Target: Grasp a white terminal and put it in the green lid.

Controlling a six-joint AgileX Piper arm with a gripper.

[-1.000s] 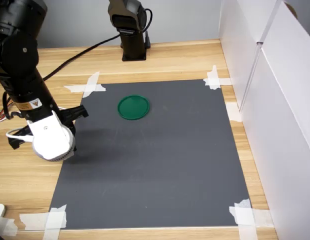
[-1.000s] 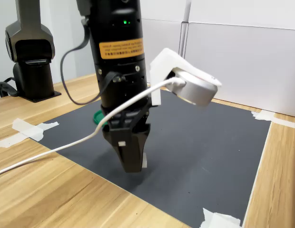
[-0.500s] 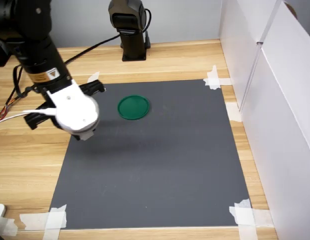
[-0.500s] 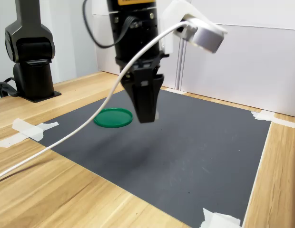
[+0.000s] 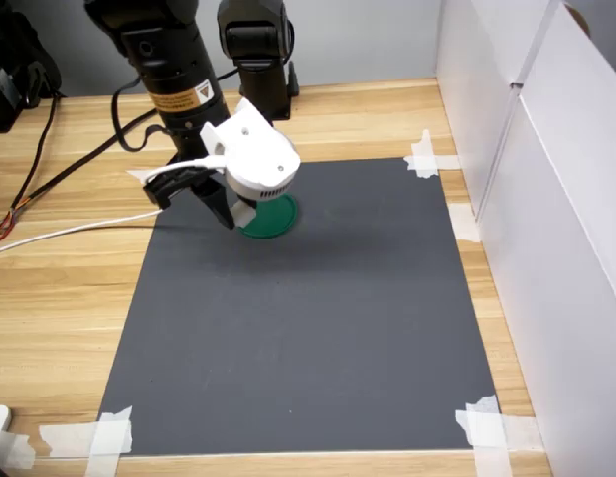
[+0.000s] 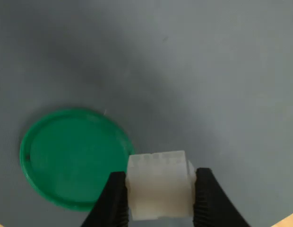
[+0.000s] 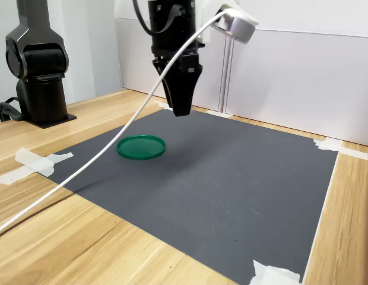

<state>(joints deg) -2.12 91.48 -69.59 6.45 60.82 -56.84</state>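
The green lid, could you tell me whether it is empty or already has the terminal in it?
Empty. In the wrist view the green lid is bare inside, and the white terminal is clamped between the gripper's fingers.

One green lid (image 5: pixel 271 217) lies on the single dark grey mat (image 5: pixel 318 328). One white terminal (image 6: pixel 159 184) is visible. Four crossed patches of white tape (image 5: pixel 432 157) fix the mat's corners to the counter (image 5: pixel 50 328). One black stand (image 7: pixel 38 65) occupies the counter's edge.
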